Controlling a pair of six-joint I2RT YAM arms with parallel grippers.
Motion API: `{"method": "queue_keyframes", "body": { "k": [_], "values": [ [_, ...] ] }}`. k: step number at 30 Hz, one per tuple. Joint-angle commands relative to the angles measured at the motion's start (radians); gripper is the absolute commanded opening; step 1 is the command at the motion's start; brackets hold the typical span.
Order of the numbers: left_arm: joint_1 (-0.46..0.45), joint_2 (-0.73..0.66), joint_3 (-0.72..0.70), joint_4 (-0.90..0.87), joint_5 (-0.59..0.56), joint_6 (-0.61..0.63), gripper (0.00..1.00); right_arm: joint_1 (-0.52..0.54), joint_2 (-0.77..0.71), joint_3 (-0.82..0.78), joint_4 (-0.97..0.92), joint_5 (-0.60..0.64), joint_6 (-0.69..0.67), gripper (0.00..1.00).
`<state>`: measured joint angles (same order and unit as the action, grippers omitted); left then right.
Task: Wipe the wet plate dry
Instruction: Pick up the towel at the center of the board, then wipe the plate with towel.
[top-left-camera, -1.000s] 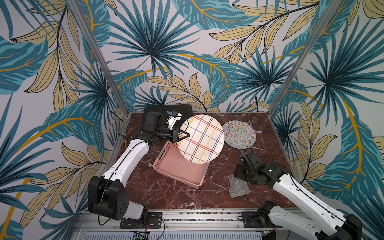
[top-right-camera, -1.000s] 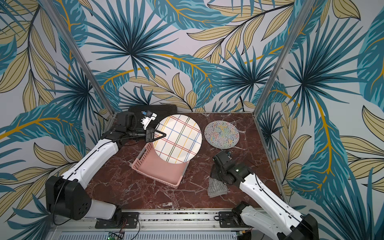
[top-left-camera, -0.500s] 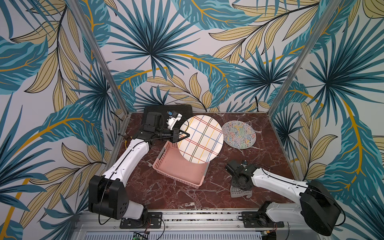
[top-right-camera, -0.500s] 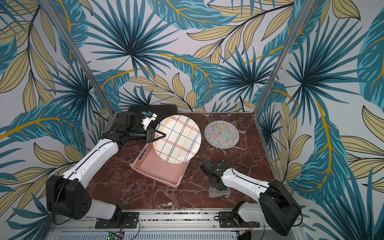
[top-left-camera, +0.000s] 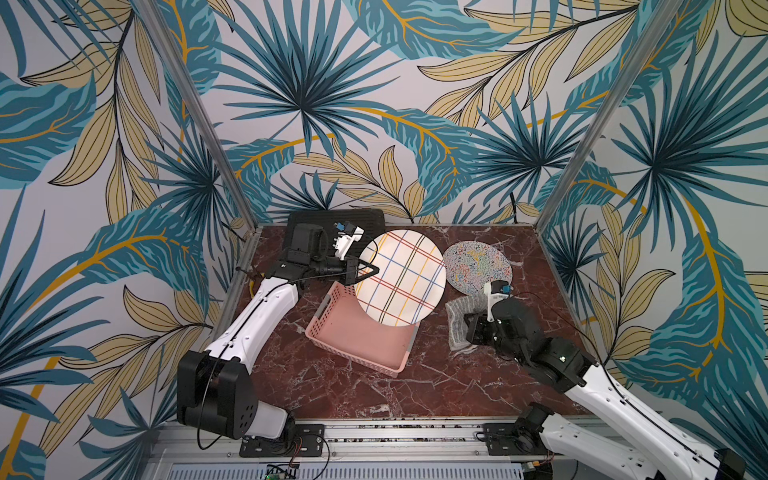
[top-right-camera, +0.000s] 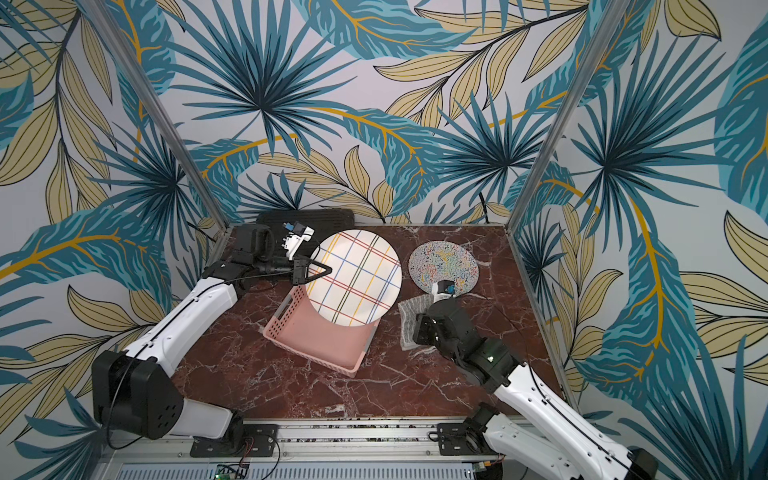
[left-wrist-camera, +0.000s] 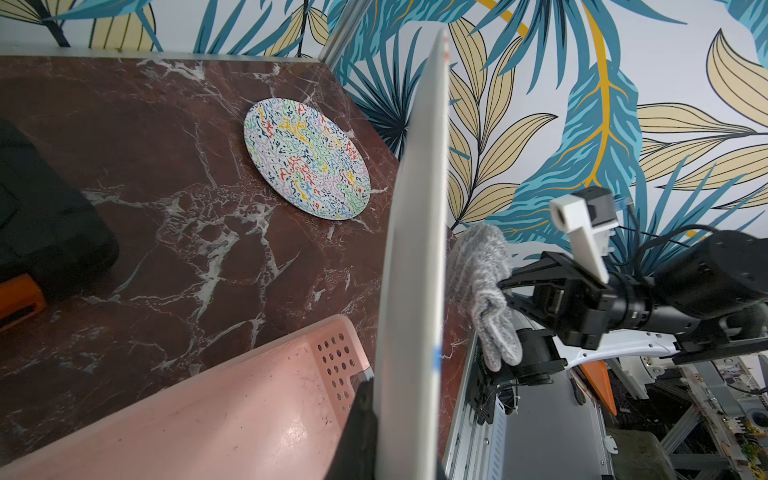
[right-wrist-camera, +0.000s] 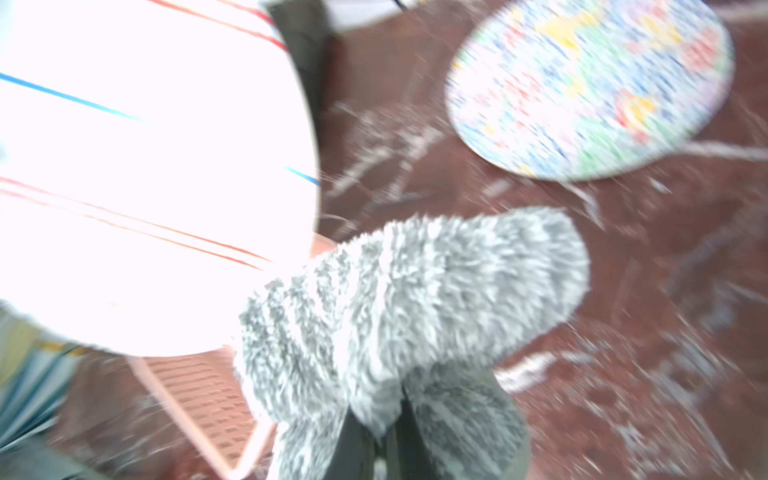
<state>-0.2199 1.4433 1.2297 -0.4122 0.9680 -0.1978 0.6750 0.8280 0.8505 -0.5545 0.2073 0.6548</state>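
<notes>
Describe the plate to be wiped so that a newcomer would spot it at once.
On the red marble table, find the pink basket. Above it the left gripper holds up a white plate. Its plaid coloured lines set it apart from the squiggle-patterned plate lying flat nearby.

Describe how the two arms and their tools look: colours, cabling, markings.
Matching pair: left arm and right arm have white link shells, black joint housings and a thin black cable along each. Black, slim, angular left tool and right tool, each carrying a white camera bracket with a blue plug. Green light on the right arm.
</notes>
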Motion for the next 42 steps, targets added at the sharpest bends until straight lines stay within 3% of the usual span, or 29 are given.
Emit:
{"method": "queue_keyframes", "body": {
  "k": [1, 7, 13, 18, 21, 25, 32, 36, 42],
  "values": [
    [0.004, -0.021, 0.005, 0.039, 0.018, 0.005, 0.00, 0.005, 0.045, 0.088, 0.131, -0.152, -0.113, 0.00],
    [0.002, -0.027, 0.000, 0.042, 0.021, 0.002, 0.00, 0.035, 0.287, 0.359, 0.214, -0.194, -0.135, 0.00],
    [0.002, -0.030, 0.002, 0.039, 0.041, 0.006, 0.00, 0.090, 0.642, 0.693, 0.152, 0.034, -0.139, 0.00],
    [0.002, -0.034, -0.002, 0.045, 0.063, 0.001, 0.00, 0.091, 0.814, 0.819, 0.142, 0.199, -0.098, 0.00],
    [0.002, -0.035, -0.002, 0.050, 0.067, -0.004, 0.00, 0.088, 0.840, 0.836, 0.110, 0.304, -0.078, 0.00],
    [0.002, -0.036, 0.002, 0.056, 0.072, -0.012, 0.00, 0.052, 0.780, 0.733, 0.099, 0.361, -0.045, 0.00],
    [0.002, -0.036, 0.001, 0.065, 0.076, -0.025, 0.00, -0.021, 0.603, 0.491, 0.180, 0.320, -0.006, 0.00],
    [0.002, -0.033, 0.001, 0.069, 0.078, -0.028, 0.00, 0.000, 0.644, 0.530, 0.206, 0.204, -0.021, 0.00],
    [0.002, -0.031, 0.002, 0.064, 0.074, -0.024, 0.00, 0.103, 0.789, 0.714, 0.204, 0.150, -0.092, 0.00]
  ]
}}
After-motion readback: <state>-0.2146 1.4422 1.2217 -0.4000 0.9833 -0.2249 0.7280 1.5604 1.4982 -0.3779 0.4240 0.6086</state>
